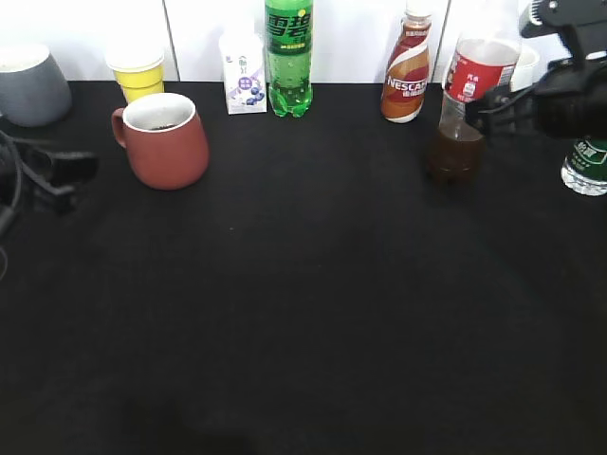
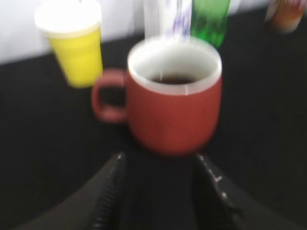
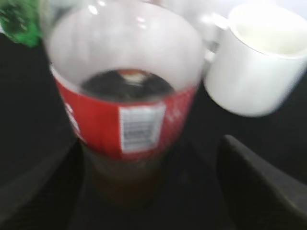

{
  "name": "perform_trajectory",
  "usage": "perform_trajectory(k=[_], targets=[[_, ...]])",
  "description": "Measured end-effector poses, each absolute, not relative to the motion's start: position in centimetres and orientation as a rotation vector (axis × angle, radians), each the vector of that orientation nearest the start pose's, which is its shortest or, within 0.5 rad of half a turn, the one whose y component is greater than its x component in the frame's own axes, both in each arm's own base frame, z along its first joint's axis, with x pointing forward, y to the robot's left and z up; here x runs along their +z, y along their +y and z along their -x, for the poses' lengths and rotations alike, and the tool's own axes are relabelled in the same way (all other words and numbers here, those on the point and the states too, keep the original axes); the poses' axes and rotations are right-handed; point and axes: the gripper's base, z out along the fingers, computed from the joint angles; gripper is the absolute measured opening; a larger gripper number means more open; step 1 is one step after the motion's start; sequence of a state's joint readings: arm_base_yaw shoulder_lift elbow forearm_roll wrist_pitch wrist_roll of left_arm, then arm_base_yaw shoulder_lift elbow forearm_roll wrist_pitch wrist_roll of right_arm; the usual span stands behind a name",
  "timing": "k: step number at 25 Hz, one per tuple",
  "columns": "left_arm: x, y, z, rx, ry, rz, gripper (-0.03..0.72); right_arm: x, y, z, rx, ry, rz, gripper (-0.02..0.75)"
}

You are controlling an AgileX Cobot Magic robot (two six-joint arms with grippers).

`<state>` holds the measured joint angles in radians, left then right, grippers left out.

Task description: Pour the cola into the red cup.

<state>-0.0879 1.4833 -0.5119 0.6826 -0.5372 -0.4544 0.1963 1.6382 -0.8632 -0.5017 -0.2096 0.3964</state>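
The cola bottle (image 1: pixel 462 109) stands upright at the back right of the black table, dark liquid in its lower part; the right wrist view shows its red label with the barcode (image 3: pixel 136 125). My right gripper (image 1: pixel 488 104) is open, its fingers (image 3: pixel 151 143) on either side of the bottle, with a gap on the right side. The red cup (image 1: pixel 167 142) stands at the back left with its handle to the left and dark liquid inside (image 2: pixel 172 103). My left gripper (image 1: pixel 76 180) is open and empty, just short of the cup (image 2: pixel 160 160).
Along the back wall stand a grey mug (image 1: pixel 30 83), a yellow paper cup (image 1: pixel 140 71), a small carton (image 1: pixel 244 76), a green Sprite bottle (image 1: pixel 288 57) and a Nescafe bottle (image 1: pixel 407 76). A white mug (image 3: pixel 259 60) and a green-labelled bottle (image 1: pixel 586 166) stand by the cola.
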Motion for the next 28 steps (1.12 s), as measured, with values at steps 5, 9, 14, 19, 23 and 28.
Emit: perform_trajectory(k=[5, 9, 14, 19, 23, 28], targets=[[20.4, -6.7, -24.0, -0.210, 2.119, -0.368, 0.345, 22.4, 9.1, -30.8, 0.043, 2.234, 0.428, 0.610], [22.1, -6.8, -20.9, -0.222, 2.346, -0.103, 0.345, 26.0, 8.4, -28.1, 0.152, 2.283, 0.163, 0.576], [30.4, -5.4, -14.1, -0.316, 2.170, -0.074, 0.345, 32.7, 6.9, -22.8, 0.242, 2.124, 0.105, 0.575], [32.1, -1.8, -6.2, -0.203, 2.070, -0.302, 0.345, 36.5, 3.8, -12.5, 0.196, 2.108, 0.255, 0.575], [31.1, 0.2, -1.4, -0.218, 2.088, -0.295, 0.345, 32.5, 1.3, -4.9, 0.182, 2.119, 0.270, 0.575], [28.4, 0.4, -0.8, -0.204, 2.116, -0.327, 0.345, 28.1, 0.2, -1.5, 0.172, 2.128, 0.268, 0.575]])
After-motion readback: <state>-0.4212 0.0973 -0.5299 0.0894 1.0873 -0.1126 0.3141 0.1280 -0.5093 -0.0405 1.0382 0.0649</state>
